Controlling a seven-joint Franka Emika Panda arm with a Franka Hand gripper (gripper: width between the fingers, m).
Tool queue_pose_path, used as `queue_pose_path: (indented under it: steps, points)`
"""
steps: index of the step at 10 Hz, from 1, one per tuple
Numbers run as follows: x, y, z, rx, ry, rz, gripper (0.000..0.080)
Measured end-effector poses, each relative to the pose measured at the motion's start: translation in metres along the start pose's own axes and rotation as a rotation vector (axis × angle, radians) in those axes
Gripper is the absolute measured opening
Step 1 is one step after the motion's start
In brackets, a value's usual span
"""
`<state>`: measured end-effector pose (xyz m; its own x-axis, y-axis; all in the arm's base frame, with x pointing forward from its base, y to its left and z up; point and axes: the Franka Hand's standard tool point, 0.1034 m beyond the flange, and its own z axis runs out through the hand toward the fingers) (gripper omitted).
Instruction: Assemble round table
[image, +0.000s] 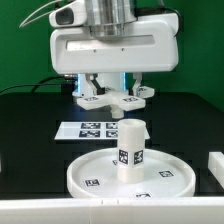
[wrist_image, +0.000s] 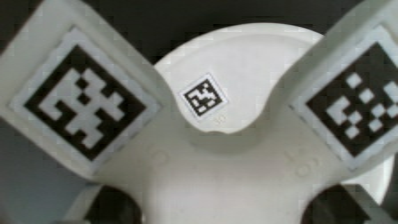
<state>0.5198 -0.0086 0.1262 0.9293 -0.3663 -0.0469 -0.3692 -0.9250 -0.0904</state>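
The hand (image: 108, 90) pinches the cross-shaped foot (image: 138, 97) and holds it, by the look of it, well clear of the tabletop (image: 30, 140), almost over the leg. The leg (image: 131, 146) stands upright in the middle of the round disc (image: 90, 176). Step in hand: bringing foot to leg. The next move calls for centring the foot over the leg's top, level, then lowering it to seat.
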Motion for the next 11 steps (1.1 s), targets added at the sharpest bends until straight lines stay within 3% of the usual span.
queue_pose_path:
  steps: [3, 7, 9, 11]
  points:
    - [0.028, -0.026, -0.014, 0.011, 0.014, -0.051, 0.0443]
    - [0.027, -0.027, -0.006, -0.001, 0.05, -0.076, 0.0443]
    - [0.043, -0.038, -0.007, -0.004, 0.042, -0.111, 0.0443]
    - [0.045, -0.039, -0.004, -0.005, 0.043, -0.109, 0.0443]
